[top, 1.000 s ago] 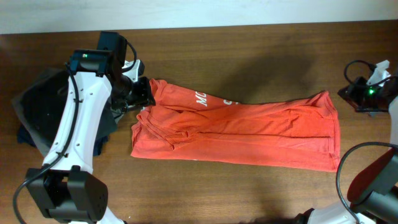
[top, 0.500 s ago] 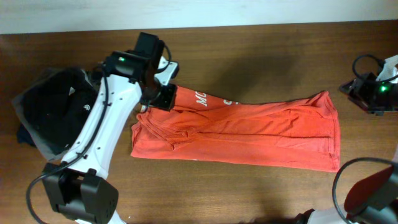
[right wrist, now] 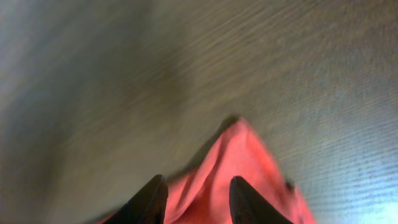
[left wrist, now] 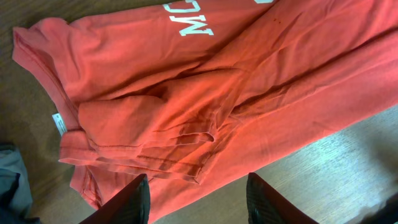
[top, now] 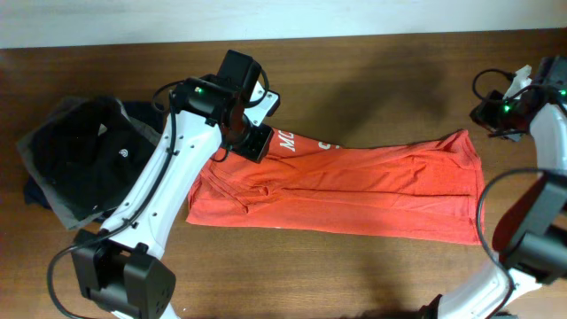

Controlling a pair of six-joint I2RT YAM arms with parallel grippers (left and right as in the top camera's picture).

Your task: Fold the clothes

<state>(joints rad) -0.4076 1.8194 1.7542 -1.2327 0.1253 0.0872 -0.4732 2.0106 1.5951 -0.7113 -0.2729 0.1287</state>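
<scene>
The clothes are one red-orange shirt point(top: 354, 190) folded into a long strip across the table. Its white lettering point(top: 285, 142) lies at the upper left. My left gripper point(top: 252, 142) hovers over that end, beside the lettering. In the left wrist view the creased shirt point(left wrist: 217, 93) and its small white neck tag point(left wrist: 59, 123) lie below the left gripper point(left wrist: 198, 202), which is open and holds nothing. My right gripper point(top: 489, 113) is at the far right, just beyond the shirt's upper right corner. In the blurred right wrist view, that red corner point(right wrist: 242, 168) lies under the open right gripper point(right wrist: 196, 202).
A pile of dark folded garments point(top: 80, 164) lies at the left, close to the shirt's collar end. A grey edge of the pile point(left wrist: 9, 180) shows in the left wrist view. Bare wooden table point(top: 354, 80) surrounds the shirt.
My left arm swung right, from the collar end to over the lettering, its jaws widening. The right gripper shifted slightly left and up near the far right corner. The shirt has not moved.
</scene>
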